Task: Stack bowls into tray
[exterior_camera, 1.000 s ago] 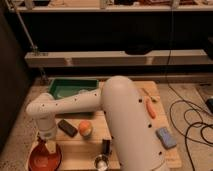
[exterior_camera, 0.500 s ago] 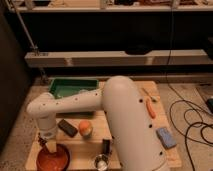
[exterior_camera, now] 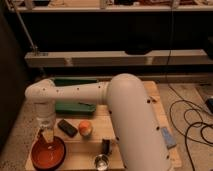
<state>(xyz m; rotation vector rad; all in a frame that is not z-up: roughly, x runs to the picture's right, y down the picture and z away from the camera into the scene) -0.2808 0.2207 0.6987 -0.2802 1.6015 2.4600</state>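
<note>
The orange-red bowl (exterior_camera: pixel 48 153) hangs from my gripper just above the front left corner of the wooden table. My gripper (exterior_camera: pixel 47 135) hangs at a tilt from the white arm (exterior_camera: pixel 120 100) and is at the bowl's far rim, just over its inside. The green tray (exterior_camera: pixel 74 107) lies behind it at the table's back left, and the arm covers much of it. The purple bowl is hidden or out of view.
An orange fruit (exterior_camera: pixel 85 128) and a dark block (exterior_camera: pixel 67 127) lie between the bowl and the tray. A small shiny metal cup (exterior_camera: pixel 101 161) and a dark object (exterior_camera: pixel 105 145) stand at the front edge. A blue-grey object (exterior_camera: pixel 167 137) lies at the right. Cables (exterior_camera: pixel 192 125) run over the floor at the right.
The gripper has closed on the orange-red bowl's far rim and risen. The bowl has been lifted from the front left corner.
</note>
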